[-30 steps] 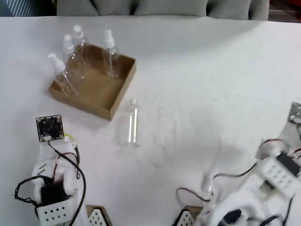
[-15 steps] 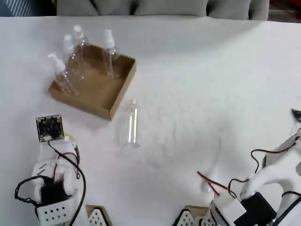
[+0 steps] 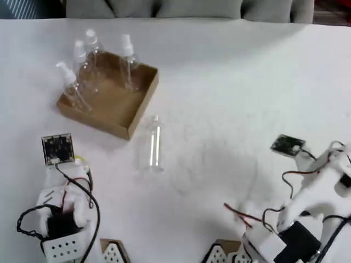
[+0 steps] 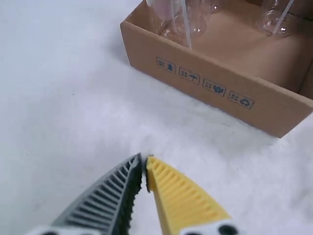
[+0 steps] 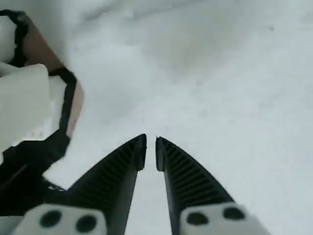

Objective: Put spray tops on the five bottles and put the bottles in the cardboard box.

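Observation:
The cardboard box (image 3: 118,107) sits at the back left and holds several clear bottles (image 3: 128,61) with white spray tops, standing upright. One more clear bottle (image 3: 154,143) lies on its side on the table just in front of the box's right corner, with no top on its neck. A small white piece, perhaps a spray top (image 3: 242,210), lies near the right arm's base. My left gripper (image 4: 145,165) is shut and empty, low over the table a short way in front of the box (image 4: 215,90). My right gripper (image 5: 150,148) hangs over bare table, fingers together, holding nothing.
The left arm (image 3: 60,213) stays at the front left, the right arm (image 3: 307,219) at the front right with red and black cables. White arm parts and a black cable (image 5: 29,112) lie beside the right gripper. Chairs stand beyond the table's far edge.
The right arm has swung and turned at the front right; its wrist camera board now shows at the middle right. The left arm, box and bottles have not moved.

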Robot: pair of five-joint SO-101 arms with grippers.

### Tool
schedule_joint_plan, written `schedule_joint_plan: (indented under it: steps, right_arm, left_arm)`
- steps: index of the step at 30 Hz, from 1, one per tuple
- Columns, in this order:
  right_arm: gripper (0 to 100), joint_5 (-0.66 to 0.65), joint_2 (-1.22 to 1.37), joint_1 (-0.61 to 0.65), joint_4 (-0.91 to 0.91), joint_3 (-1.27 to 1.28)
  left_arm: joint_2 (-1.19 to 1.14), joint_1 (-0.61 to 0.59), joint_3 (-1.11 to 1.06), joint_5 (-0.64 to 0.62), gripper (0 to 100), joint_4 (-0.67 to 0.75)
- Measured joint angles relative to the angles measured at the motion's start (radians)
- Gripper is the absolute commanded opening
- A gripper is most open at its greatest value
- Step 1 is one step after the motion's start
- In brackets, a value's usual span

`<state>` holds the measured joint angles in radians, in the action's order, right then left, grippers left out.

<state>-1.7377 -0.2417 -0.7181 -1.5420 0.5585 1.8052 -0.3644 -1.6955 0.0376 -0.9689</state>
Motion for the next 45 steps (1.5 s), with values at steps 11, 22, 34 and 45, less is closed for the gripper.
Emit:
schedule_joint_plan:
  steps: [11,22,34,45]
  right_arm:
    - [37.2,-0.311,-0.118,0.241,0.021,0.029]
    - [37.6,-0.761,-0.399,0.269,0.104,0.417]
    - [13.5,-0.804,-0.471,0.368,0.393,0.706]
    - [2.5,-0.713,-0.485,0.351,0.425,0.726]
  left_arm:
    - [0.0,0.0,0.0,0.0,3,0.0]
    - [0.0,0.0,0.0,0.0,3,0.0]
    - [0.0,0.0,0.0,0.0,3,0.0]
    - [0.0,0.0,0.0,0.0,3,0.0]
